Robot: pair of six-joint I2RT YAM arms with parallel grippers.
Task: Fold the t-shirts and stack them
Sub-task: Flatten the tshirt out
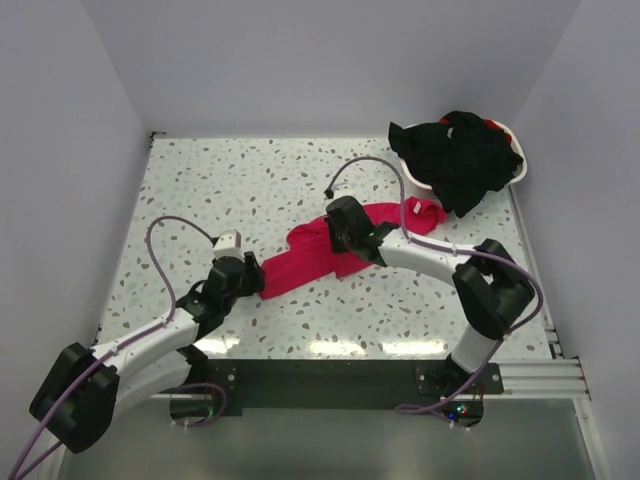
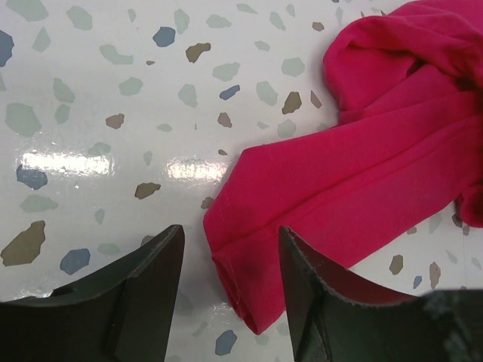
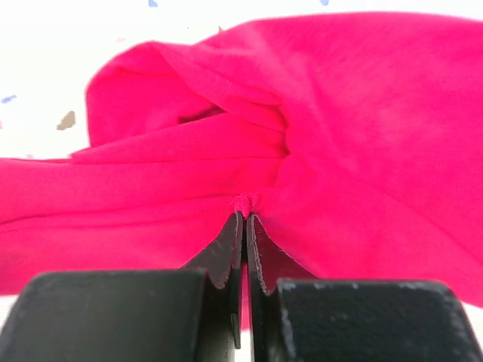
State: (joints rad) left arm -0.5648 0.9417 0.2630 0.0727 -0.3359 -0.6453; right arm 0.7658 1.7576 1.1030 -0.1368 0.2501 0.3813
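ok so my main worry is the right gripper (image 3: pixel 243 217)'s bite; it's pinching only a tiny nub of the red t-shirt (image 3: pixel 339 113) right at the fingertips, so a sideways tug could let the cloth slip out, or it lifts one layer and the rest is left bunched; the shirt's not flat either, it's a loose bunch lying across the middle of the table (image 1: pixel 230 180) between the two arms, so pulling both ends without spreading it out would probably just tighten the folds and give no clean fold; the left gripper (image 2: pixel 230 235) is the other risk; its jaws straddle the near corner of the shirt, but the cloth sits off to one side, closer to the right-hand finger in the wrist view, so closing from there might catch only the edge or miss the bottom layer; can't tell if those fingers are touching the cloth or the tabletop; hands then: right one is clamped on that pinch of red fabric near the shirt's middle, jaws basically together; left one is about half open, holding nothing, shirt corner in the gap; the black t-shirts (image 1: pixel 465 165) are heaped in the white basket (image 1: pixel 404 155) at the far right corner, right beside one end of the red shirt, so I'd say stacking hasn't begun.
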